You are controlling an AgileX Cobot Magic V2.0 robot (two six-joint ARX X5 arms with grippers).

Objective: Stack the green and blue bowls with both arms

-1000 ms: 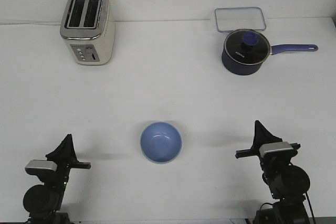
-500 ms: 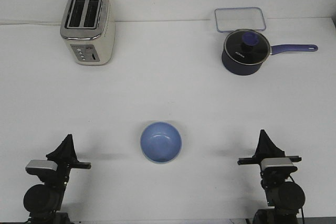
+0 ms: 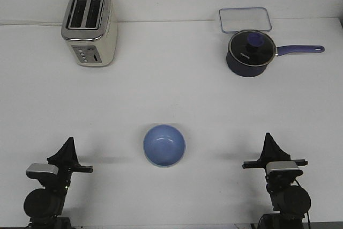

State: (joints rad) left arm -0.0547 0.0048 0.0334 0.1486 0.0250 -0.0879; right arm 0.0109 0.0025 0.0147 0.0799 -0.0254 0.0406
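White tabletop [image 3: 171, 95] carries 1 blue bowl [image 3: 164, 145] centrally, between left claw [image 3: 67, 151] and right claw [image 3: 269, 146]; both look closed, empty; bowl seems light, rigid, smooth; grip its rim.

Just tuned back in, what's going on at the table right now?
Nothing is being handled at this moment. The blue bowl sits alone at the table's near middle, with a thin pale rim at its edge that may be the green bowl under it; I can't confirm that. The left gripper and right gripper sit low at either side, apart from the bowl, both empty and apparently shut. The toaster, saucepan and clear container stand at the back.
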